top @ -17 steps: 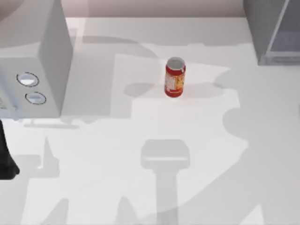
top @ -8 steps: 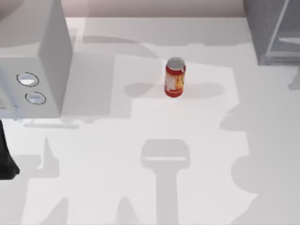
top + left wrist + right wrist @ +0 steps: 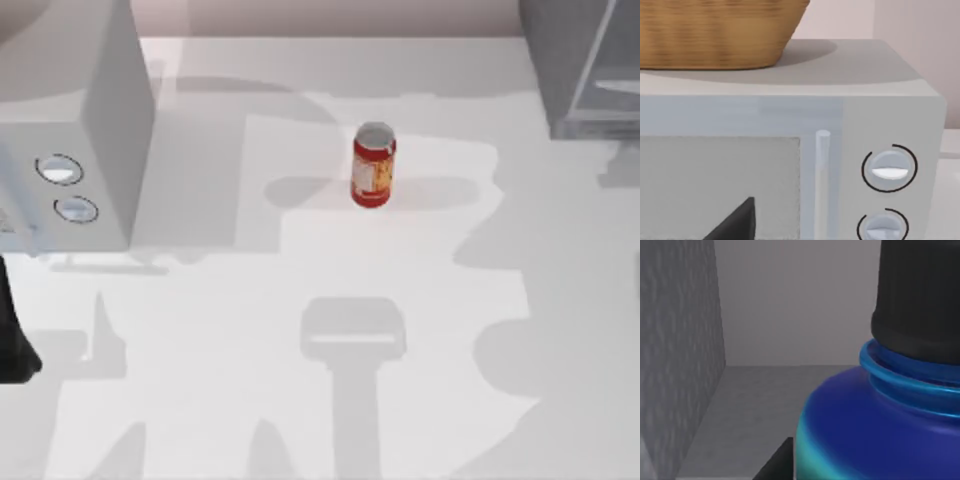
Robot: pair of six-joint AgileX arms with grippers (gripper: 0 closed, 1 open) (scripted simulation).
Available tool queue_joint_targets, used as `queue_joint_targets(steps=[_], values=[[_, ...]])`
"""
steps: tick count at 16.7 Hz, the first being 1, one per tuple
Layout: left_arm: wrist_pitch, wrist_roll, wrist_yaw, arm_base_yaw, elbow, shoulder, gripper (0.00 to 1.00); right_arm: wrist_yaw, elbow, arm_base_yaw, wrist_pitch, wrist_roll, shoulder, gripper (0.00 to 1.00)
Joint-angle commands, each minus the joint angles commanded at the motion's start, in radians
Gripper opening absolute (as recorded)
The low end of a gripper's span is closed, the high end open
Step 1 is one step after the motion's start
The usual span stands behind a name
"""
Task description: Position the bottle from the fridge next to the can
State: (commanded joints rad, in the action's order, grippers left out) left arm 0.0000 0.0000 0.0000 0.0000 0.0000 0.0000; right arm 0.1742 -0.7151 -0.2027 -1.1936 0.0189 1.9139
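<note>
The red can [image 3: 373, 165] stands upright at the middle back of the table. The grey fridge [image 3: 580, 62] with its pale glass door sits at the back right corner. In the right wrist view the bottle [image 3: 875, 435] is very close, showing its blue shoulder and black cap [image 3: 920, 295], with grey fridge walls [image 3: 677, 355] around it. A dark part of my right gripper [image 3: 775, 466] shows right beside the bottle's body. My left arm [image 3: 12, 340] is parked at the table's left edge.
A grey box with two round dials [image 3: 70, 120] stands at the back left. A wicker basket [image 3: 715, 30] rests on top of it. Arm shadows fall across the white table [image 3: 330, 260] in front of the can.
The shadow on the table's right side has shifted toward the table's middle. The can and the left arm have not moved.
</note>
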Motion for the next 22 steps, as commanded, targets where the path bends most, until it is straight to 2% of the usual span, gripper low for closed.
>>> queue_joint_targets(steps=[2, 7, 10, 12, 22], values=[[0.000, 0.000, 0.000, 0.000, 0.000, 0.000, 1.00, -0.094, -0.019, 0.094, -0.039, -0.001, 0.057, 0.00], [0.000, 0.000, 0.000, 0.000, 0.000, 0.000, 1.00, -0.416, -0.069, 0.409, -0.144, -0.005, 0.209, 0.00], [0.000, 0.000, 0.000, 0.000, 0.000, 0.000, 1.00, -0.543, -0.087, 0.536, -0.185, -0.007, 0.267, 0.00], [0.000, 0.000, 0.000, 0.000, 0.000, 0.000, 1.00, -0.574, -0.092, 0.567, -0.195, -0.007, 0.281, 0.00], [0.000, 0.000, 0.000, 0.000, 0.000, 0.000, 1.00, -0.575, -0.092, 0.568, -0.196, -0.007, 0.281, 0.00]])
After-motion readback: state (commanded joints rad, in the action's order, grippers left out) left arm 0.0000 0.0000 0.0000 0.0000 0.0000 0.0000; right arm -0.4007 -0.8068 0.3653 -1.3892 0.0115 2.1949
